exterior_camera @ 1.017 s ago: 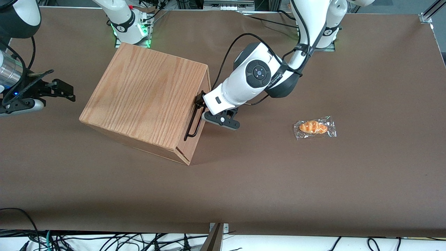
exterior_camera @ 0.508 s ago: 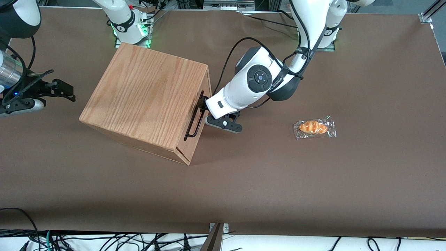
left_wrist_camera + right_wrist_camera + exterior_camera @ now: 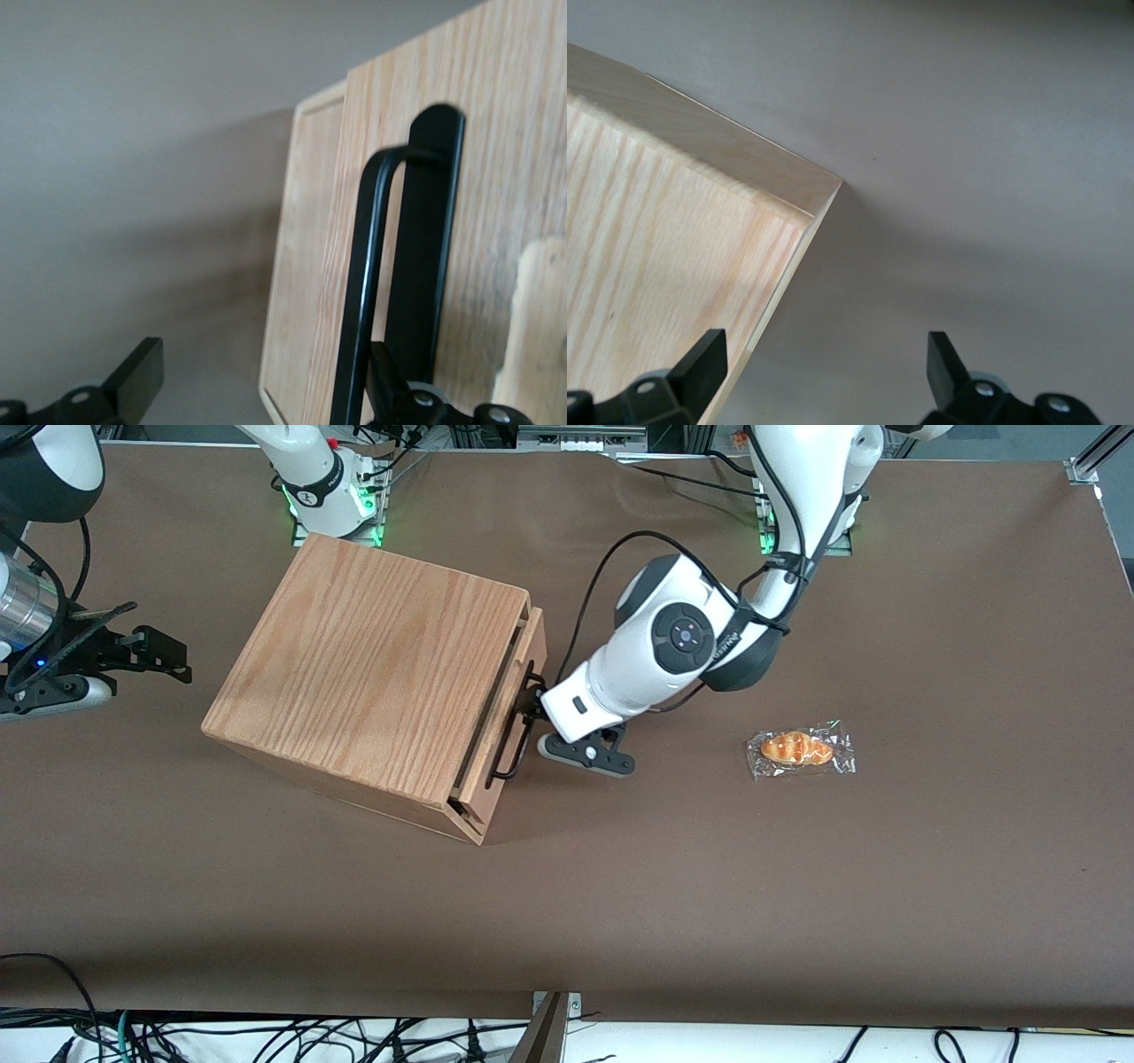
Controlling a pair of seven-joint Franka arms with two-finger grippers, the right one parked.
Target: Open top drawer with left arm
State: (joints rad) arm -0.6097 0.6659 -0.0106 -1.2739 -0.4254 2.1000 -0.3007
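The top drawer [image 3: 523, 657] stands slightly out of the oak-grain box [image 3: 372, 664], with a dark gap along the box's top edge. Its thin black bar handle [image 3: 511, 746] runs across its front, and the same handle [image 3: 365, 292] shows close up in the left wrist view. My left arm's gripper [image 3: 532, 707] is at the handle's end farther from the front camera. The gripper [image 3: 261, 394] is open, its fingers [image 3: 135, 379] wide apart. The bar lies between them, close against one finger. The drawer's inside is hidden.
A wrapped bread roll [image 3: 800, 749] lies on the brown table [image 3: 620, 886] toward the working arm's end, apart from the arm. The box sits at an angle, its front facing the working arm's end. The parked arm's gripper [image 3: 106, 657] hangs beside the box.
The drawer has slid a little way out of the box toward the working arm's end. The gripper and arm moved the same way with the handle.
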